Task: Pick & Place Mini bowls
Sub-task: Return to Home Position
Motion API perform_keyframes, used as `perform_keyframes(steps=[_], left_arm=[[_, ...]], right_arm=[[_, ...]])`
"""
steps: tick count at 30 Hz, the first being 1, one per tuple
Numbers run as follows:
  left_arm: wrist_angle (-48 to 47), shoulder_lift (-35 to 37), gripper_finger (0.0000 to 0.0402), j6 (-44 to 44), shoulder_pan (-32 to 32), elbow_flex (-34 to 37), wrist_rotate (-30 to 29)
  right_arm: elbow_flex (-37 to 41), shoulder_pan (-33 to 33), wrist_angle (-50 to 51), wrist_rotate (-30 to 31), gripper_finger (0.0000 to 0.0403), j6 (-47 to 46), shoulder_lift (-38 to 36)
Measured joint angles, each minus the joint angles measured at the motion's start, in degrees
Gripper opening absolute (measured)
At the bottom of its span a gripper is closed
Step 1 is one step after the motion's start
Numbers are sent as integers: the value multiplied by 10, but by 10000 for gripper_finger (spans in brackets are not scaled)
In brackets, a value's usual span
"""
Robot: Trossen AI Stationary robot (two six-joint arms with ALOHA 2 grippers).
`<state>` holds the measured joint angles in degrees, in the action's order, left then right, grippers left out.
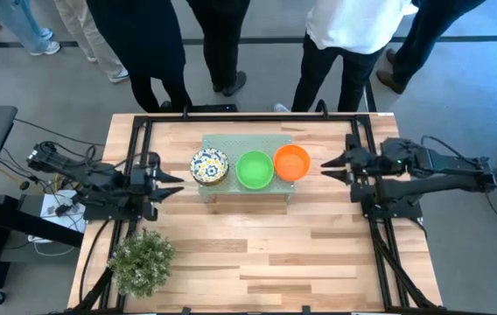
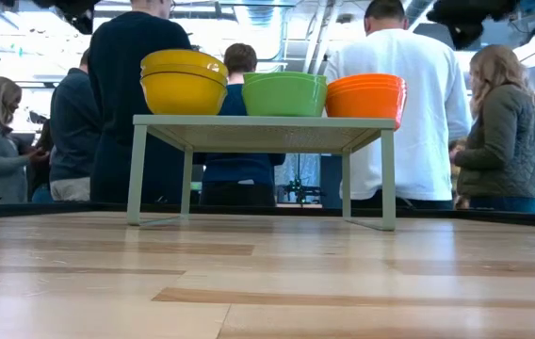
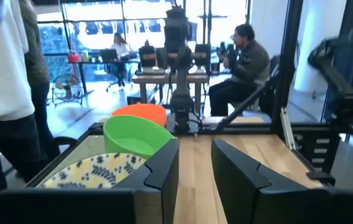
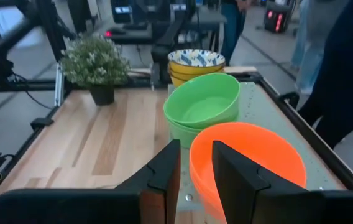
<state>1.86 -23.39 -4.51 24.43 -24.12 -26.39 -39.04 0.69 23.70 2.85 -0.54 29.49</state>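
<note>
Three stacks of mini bowls stand in a row on a pale green perforated stand (image 1: 231, 141) at the table's far middle. From the left they are a floral-patterned stack (image 1: 209, 166) with yellow outsides (image 2: 184, 83), a green stack (image 1: 254, 169) and an orange stack (image 1: 291, 163). My left gripper (image 1: 175, 182) is left of the row, pointing at it, open with nothing between its fingers (image 3: 195, 168). My right gripper (image 1: 325, 169) is just right of the orange stack (image 4: 251, 155), also open and holding nothing (image 4: 196, 168).
A small bushy plant (image 1: 143, 260) stands at the table's near left corner. The stand rests on thin legs (image 2: 136, 174) with room beneath it. Dark frame rails (image 1: 380, 236) run along both sides of the table. Several people stand beyond the far edge (image 1: 345, 52).
</note>
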Motion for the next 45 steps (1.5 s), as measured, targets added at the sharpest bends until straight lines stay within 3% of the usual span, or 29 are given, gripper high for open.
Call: perform_keyframes(steps=[8, 16, 24, 27, 31, 38, 45], left_arm=[[6, 124, 97, 0, 0, 74, 0], [8, 170, 97, -21, 0, 124, 1], [55, 174, 97, -30, 0, 146, 6], [75, 175, 97, -57, 0, 146, 35], [87, 175, 97, -83, 0, 146, 65], [95, 175, 97, -88, 0, 149, 68], [214, 175, 97, -102, 0, 212, 68]], right_arm=[[118, 0, -14, 0, 87, -24, -150], [186, 1, -34, -7, 87, -30, -292], [179, 3, -100, 26, 87, -42, -274], [183, -1, -112, 17, 87, -23, -270], [221, -4, -163, 16, 87, -21, -270], [288, -3, -233, 16, 87, -19, -270], [325, -3, -274, 15, 87, -19, -270]])
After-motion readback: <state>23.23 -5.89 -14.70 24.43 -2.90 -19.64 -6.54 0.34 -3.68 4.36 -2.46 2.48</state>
